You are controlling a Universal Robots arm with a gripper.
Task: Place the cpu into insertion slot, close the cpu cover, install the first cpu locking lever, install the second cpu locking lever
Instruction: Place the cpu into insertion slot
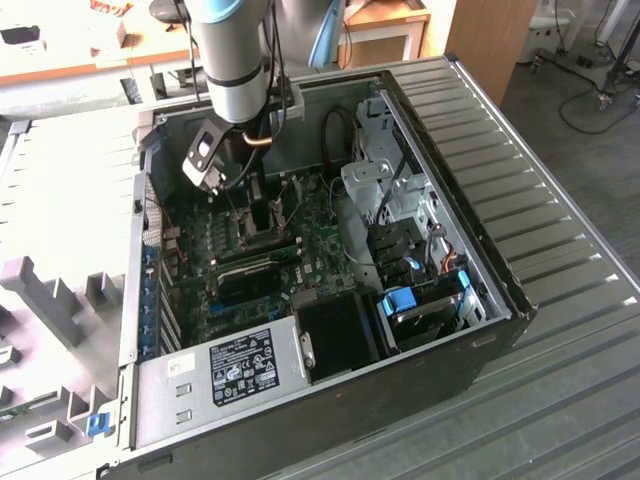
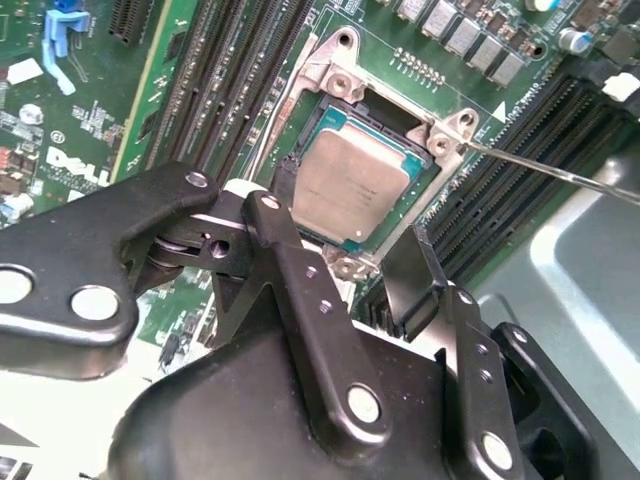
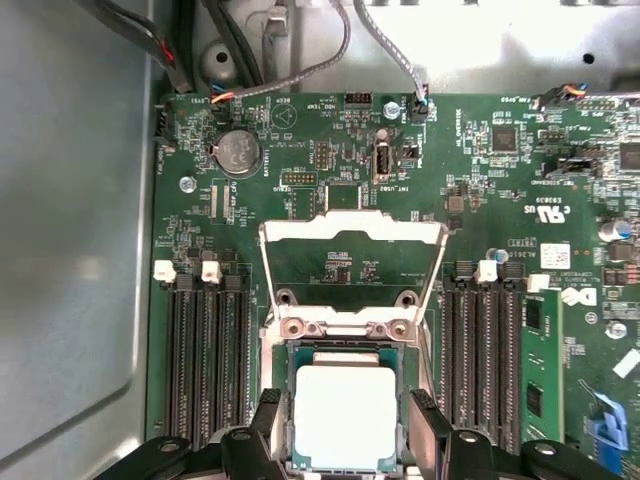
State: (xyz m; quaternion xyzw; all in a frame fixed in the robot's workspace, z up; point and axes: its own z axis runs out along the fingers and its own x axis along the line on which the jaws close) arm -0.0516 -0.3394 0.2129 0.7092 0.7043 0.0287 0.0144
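One cpu [image 3: 345, 420], one slot [image 2: 375, 128], one cover [image 3: 350, 230], one gripper [image 3: 344, 405] with two fingers [image 3: 425, 420], one coin battery [image 3: 238, 152], one green memory stick [image 3: 540, 370], one case [image 1: 420, 385], one power supply [image 1: 225, 375], one arm [image 1: 232, 60].

A white label [image 1: 243, 365] is sitting on the grey power supply [image 1: 215, 385] low in the exterior view, its print too small to read. In the first wrist view, white lettering is running across the green motherboard [image 3: 330, 130] beyond the insertion slot [image 3: 340, 352], beside the coin battery [image 3: 238, 152], and a white sticker [image 3: 553, 255] is carrying fine print.
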